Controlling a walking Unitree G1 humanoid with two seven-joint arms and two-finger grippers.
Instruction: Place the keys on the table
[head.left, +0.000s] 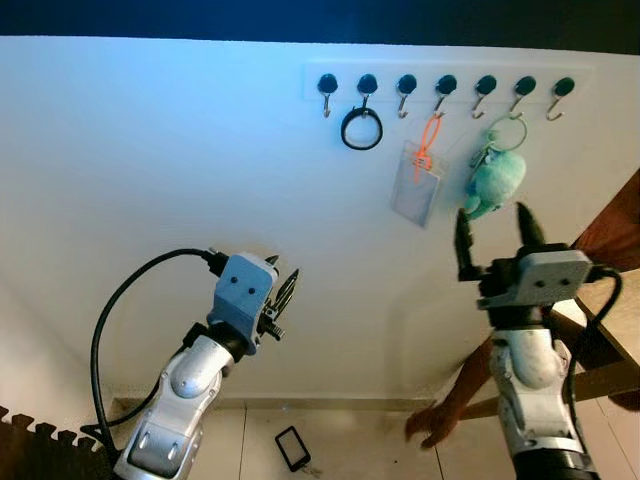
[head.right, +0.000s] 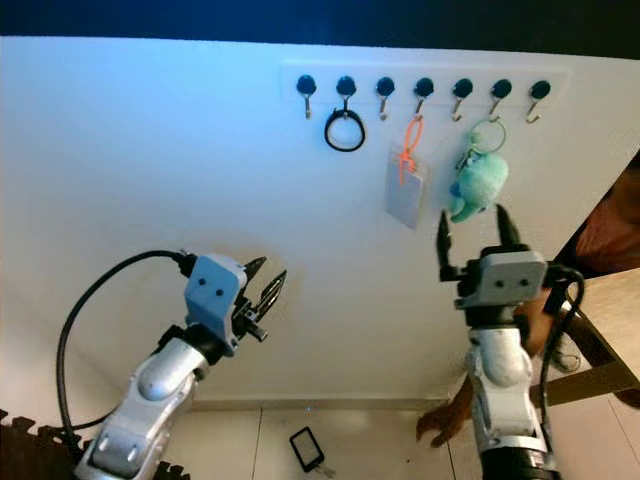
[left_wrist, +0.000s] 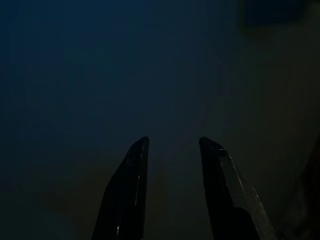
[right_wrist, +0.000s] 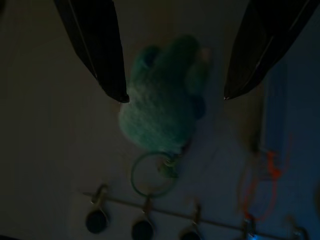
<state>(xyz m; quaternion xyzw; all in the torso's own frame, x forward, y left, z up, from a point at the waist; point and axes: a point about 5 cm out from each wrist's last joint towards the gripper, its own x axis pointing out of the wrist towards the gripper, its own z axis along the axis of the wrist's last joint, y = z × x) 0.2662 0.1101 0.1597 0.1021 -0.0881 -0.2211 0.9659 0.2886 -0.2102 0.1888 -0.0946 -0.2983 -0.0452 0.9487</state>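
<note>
on the wall rack (head.left: 445, 72), toward its right end, the keys (head.left: 495, 178) hang from the second hook from that end: a thin green ring up top, a teal plush charm below it. expect it light, soft and squashy; the plush will give under the fingers and swing freely on its ring. you will likely do best closing on the plush body, mid-bulk, then lifting up and off the hook rather than pulling straight out. the ring looks too thin and slick to pinch reliably.

right gripper (head.left: 494, 229) sits just under the charm, fingers spread wide, holding nothing; in the right wrist view the plush lies between the two fingertips (right_wrist: 116, 90), not yet touched.

just beside the keys, a clear badge holder (head.left: 416, 186) on an orange strap; further along toward the rack's left end, a black loop (head.left: 361, 129). mind snagging the badge.

left gripper (head.left: 281, 298) is raised well clear to the left, fingers parted, empty.

wooden table (head.left: 625, 320) shows at the right edge.
</note>
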